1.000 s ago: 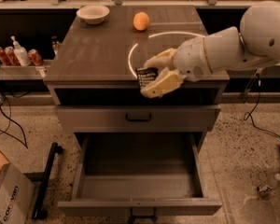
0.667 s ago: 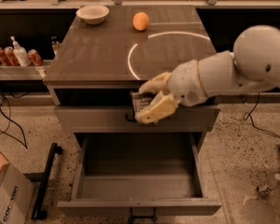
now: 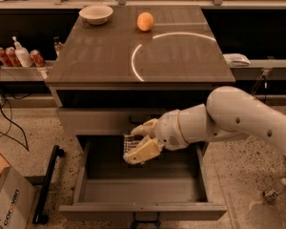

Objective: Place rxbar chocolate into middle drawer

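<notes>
My gripper [image 3: 139, 141] hangs over the back part of the open middle drawer [image 3: 143, 210], below the countertop's front edge. Its pale fingers [image 3: 142, 150] are shut on the rxbar chocolate [image 3: 130, 143], a small black bar with pale lettering that shows between them. The bar is held above the drawer's grey tray floor, not touching it. The white arm reaches in from the right. The drawer is pulled far out, with its low front panel and small black handle at the bottom.
An orange fruit [image 3: 145, 21] and a white bowl [image 3: 96, 14] sit on the countertop [image 3: 100, 56]. A closed drawer front [image 3: 95, 120] sits above the open one. Cans and a bottle [image 3: 19, 56] stand on a shelf at left. A cardboard box [image 3: 7, 204] lies on the floor at left.
My gripper has moved down and forward with the bar, from the countertop's front edge, past the upper drawer front, to over the open drawer.
</notes>
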Tool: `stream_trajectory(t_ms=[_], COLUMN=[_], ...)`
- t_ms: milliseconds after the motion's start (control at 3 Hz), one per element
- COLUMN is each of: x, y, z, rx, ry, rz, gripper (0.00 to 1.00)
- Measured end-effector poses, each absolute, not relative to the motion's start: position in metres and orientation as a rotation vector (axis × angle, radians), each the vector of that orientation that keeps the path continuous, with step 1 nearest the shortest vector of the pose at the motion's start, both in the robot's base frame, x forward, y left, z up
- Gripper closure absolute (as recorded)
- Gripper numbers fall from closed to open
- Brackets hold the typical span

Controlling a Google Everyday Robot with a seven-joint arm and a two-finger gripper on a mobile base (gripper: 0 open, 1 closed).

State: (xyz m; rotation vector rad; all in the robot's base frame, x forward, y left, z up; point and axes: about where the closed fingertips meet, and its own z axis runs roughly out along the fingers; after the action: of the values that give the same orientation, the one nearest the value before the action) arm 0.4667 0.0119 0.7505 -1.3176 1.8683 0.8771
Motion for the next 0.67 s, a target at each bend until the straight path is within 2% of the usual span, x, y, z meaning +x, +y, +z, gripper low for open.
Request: stream_trajectory(t_ms=[667], x=[0.4682], y=[0.0152], z=[0.7566], rx=[-1.361], ry=[1.862], rz=[0.834], gripper=[1.00])
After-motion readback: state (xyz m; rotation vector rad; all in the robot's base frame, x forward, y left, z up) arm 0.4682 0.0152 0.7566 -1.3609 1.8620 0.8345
